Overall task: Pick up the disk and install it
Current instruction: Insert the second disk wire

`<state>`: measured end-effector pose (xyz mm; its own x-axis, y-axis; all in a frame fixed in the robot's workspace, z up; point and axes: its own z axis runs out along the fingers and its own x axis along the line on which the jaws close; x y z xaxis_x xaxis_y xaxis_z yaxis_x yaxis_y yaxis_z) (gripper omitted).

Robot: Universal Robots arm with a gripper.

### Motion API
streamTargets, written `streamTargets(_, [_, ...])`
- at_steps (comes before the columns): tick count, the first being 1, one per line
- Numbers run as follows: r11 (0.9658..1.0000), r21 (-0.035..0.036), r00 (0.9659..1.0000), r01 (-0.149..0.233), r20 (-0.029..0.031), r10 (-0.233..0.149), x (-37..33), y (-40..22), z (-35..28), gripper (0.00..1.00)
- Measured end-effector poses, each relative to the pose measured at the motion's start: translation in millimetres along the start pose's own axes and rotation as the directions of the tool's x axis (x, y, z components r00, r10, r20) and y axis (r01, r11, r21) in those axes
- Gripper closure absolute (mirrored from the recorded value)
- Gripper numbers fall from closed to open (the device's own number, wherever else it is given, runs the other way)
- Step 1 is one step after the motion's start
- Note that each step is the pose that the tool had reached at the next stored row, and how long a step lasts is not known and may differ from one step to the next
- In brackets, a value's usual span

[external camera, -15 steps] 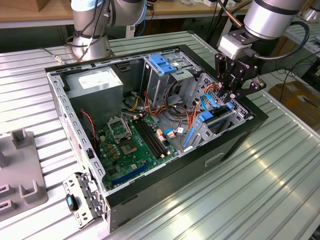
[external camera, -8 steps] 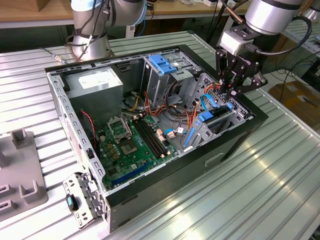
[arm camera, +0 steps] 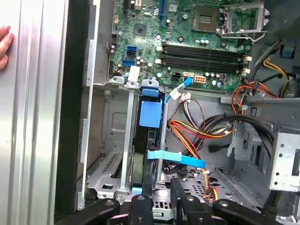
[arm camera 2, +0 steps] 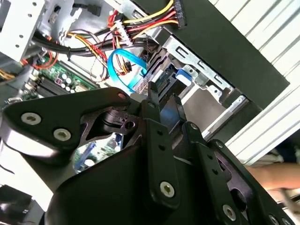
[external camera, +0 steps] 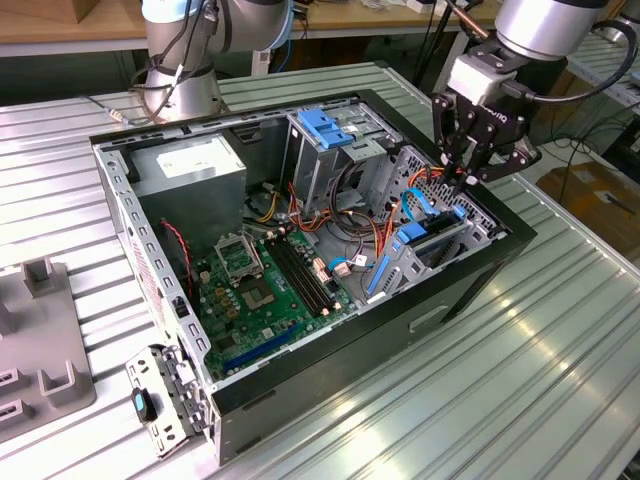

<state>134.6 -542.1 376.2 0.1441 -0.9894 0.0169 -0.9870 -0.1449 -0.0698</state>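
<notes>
The disk (arm camera: 143, 154) stands on edge in the metal bay at the case's corner on the exterior view's right, with a blue rail along its side. It shows there as a dark slab (external camera: 440, 235) beside blue plastic, and in the second wrist view as a dark block (arm camera 2: 165, 79). My gripper (external camera: 463, 178) hovers just above that bay. Its fingers (arm camera: 145, 204) are slightly apart, with nothing between them. In both wrist views the gripper (arm camera: 161, 199) (arm camera 2: 164, 101) sits close over the disk's upper edge without touching it.
The open computer case (external camera: 480, 290) lies on a slatted metal table. Inside are the motherboard (external camera: 265, 280), a grey power-supply box (external camera: 190, 165), a drive cage with a blue latch (external camera: 325, 125) and loose cables (arm camera: 197, 131). A blue cable (arm camera: 178, 159) crosses the bay. A person's hand (arm camera: 3, 47) rests outside the case.
</notes>
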Motion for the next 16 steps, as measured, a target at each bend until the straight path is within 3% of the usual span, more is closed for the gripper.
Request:
streamTargets(2, [0.9992,0.0007,0.9992,0.040,0.0028,-0.040,0.0,0.0,0.1,0.70])
streamTargets(3, [0.9969,0.0015,0.9968,0.079,0.0056,-0.079,0.0,0.0,0.4,0.70])
streamTargets(7, [0.9923,0.0026,0.9923,0.124,0.0084,-0.124,0.1,-1.2,1.1,0.70])
streamTargets(16, [0.9651,0.0069,0.9649,0.262,0.0174,-0.262,0.7,-5.4,3.7,0.70])
